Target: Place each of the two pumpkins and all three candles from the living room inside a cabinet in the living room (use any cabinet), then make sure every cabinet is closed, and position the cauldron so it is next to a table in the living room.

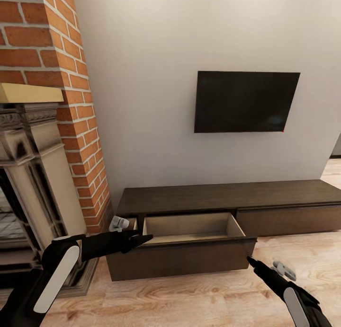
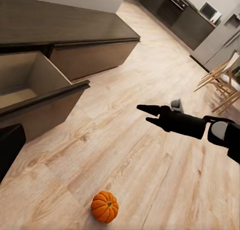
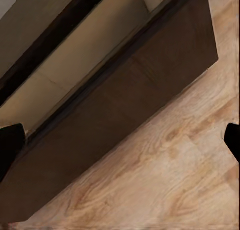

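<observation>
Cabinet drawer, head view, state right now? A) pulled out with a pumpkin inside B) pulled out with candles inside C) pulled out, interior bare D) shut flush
C: the cabinet has its left drawer pulled forward, and the pale interior shows nothing in it; one pumpkin sits on the wood floor in the left wrist view.

Light: even, soft, bright; no visible source.
Shadows: faint, under the drawer (image 1: pixel 189 251) front.
Glare: none.
Focus: right wrist view soft, blurred.
</observation>
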